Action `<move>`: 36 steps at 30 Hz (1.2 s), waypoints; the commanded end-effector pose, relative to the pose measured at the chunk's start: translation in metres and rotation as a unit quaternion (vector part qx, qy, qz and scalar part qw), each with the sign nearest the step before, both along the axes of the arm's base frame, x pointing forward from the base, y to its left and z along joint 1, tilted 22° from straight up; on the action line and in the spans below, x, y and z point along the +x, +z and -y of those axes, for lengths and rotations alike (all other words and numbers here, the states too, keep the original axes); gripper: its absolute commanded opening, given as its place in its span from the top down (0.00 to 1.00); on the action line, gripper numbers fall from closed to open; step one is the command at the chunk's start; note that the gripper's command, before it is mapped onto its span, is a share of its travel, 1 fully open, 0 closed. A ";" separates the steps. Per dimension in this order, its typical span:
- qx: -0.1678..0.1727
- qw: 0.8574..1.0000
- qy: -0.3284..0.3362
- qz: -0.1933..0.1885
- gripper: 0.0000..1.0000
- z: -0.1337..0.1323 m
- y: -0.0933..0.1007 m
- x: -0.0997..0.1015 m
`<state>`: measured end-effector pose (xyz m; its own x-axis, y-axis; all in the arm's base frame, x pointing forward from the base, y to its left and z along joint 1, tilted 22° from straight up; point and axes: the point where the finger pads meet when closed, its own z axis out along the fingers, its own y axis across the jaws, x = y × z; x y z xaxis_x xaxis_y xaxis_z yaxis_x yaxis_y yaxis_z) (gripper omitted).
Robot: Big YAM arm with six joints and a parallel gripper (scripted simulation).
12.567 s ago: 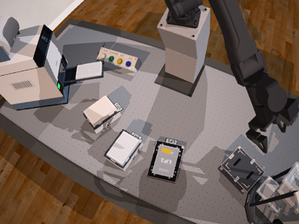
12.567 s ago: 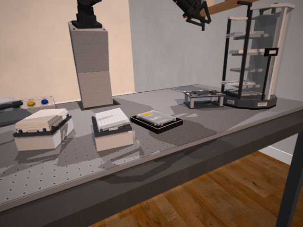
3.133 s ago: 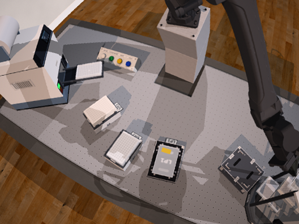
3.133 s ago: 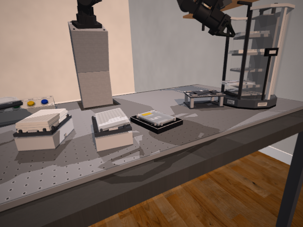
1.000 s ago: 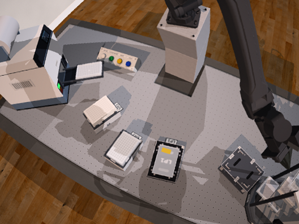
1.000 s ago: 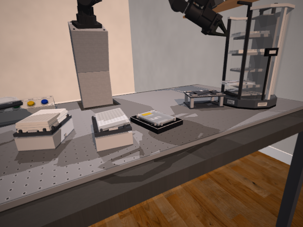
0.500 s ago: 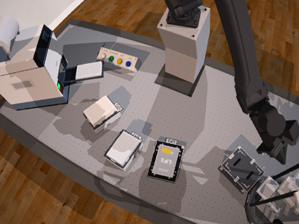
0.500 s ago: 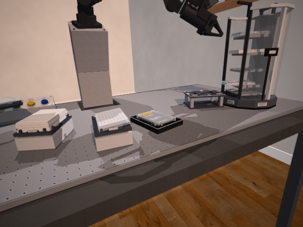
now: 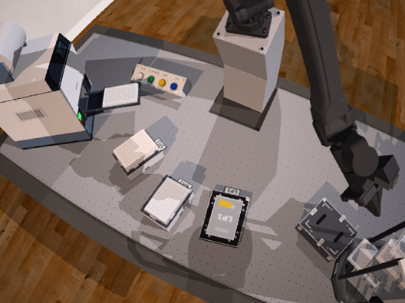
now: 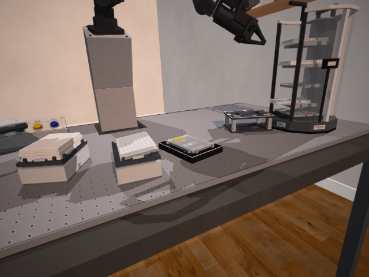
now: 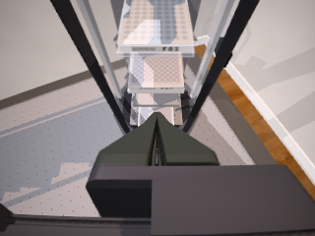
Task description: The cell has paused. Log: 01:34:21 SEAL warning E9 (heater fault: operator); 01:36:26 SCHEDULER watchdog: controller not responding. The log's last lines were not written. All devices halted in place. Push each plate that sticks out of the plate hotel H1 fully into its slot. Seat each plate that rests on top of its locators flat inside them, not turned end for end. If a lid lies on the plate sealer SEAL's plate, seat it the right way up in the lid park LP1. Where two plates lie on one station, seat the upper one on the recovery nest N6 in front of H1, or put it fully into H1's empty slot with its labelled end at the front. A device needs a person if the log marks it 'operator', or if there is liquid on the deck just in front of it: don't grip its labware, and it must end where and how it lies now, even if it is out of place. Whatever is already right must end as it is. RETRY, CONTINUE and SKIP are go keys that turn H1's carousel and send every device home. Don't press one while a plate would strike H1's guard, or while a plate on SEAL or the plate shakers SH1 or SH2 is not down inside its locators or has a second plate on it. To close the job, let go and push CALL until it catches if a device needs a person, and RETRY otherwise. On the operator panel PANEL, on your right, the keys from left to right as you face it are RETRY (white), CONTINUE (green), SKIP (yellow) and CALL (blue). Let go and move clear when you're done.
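Pincer point(image 11: 157, 143) pinched fully shut, nothing in it; used as a blunt pusher. It hangs high, just outside plate hotel H1 point(image 10: 297, 59), tips aimed at the open front between the black posts.

Step in hand (my judgement): push home whichever plate sticks out. Wrist view shows a stack of plates below me; topmost plate point(image 11: 156, 25) has its label strip facing me. Can't tell from here which shelf overhangs; the side view is too small for that. To do it well: drop level w/ the plate's front edge, meet it at mid-width so it doesn't skew, push straight along the slot, slow, stop when flush, back out on the same line. Keep clear of posts & guard.

Farther off: recovery nest N6 point(image 9: 325, 228) bare, just in front of H1. Lid park LP1 point(image 9: 224, 217) carries a lid w/ yellow tag. Two shakers beyond, the nearer point(image 9: 167, 202) w/ one plate, the farther point(image 9: 137, 152) looks double-stacked. SEAL point(image 9: 33, 101) at far end, plate on its tray; PANEL point(image 9: 159, 79) beside it.

Deck: grey perforated breadboard point(image 9: 260, 163), dark rim. Wood floor, pale walls.
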<state>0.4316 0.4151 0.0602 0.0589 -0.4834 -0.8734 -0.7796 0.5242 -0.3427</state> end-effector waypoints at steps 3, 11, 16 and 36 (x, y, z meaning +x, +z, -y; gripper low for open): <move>0.010 1.000 -0.003 0.019 1.00 0.010 0.015 0.001; 0.010 1.000 -0.002 0.019 1.00 0.019 0.013 -0.004; 0.006 1.000 0.001 0.015 1.00 0.023 0.007 -0.011; 0.005 1.000 -0.002 0.015 1.00 0.041 -0.011 -0.010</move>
<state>0.4065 0.3736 0.0515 0.0620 -0.4818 -0.8741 -0.7815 0.5213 -0.3428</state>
